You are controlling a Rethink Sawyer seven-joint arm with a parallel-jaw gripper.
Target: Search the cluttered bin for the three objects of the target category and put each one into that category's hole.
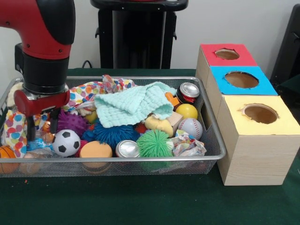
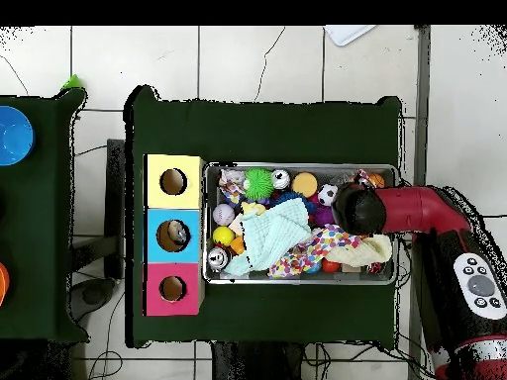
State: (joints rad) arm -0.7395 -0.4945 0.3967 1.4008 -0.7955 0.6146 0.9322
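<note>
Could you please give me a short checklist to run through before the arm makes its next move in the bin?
1. Gripper position: inside the wire bin at its end away from the boxes, low over the clutter. Ok.
2. Gripper empty or holding: its tips are lost among the polka-dot cloth and toys. Cannot tell.
3. Holes clear: red box and yellow box holes look open; the overhead view shows something inside the blue box hole. Cannot tell.
4. Candidates exposed: soccer ball, baseball and yellow ball lie uncovered. Ok.
5. Hidden items: the mint knitted cloth covers the bin's middle. Not ok.
</note>
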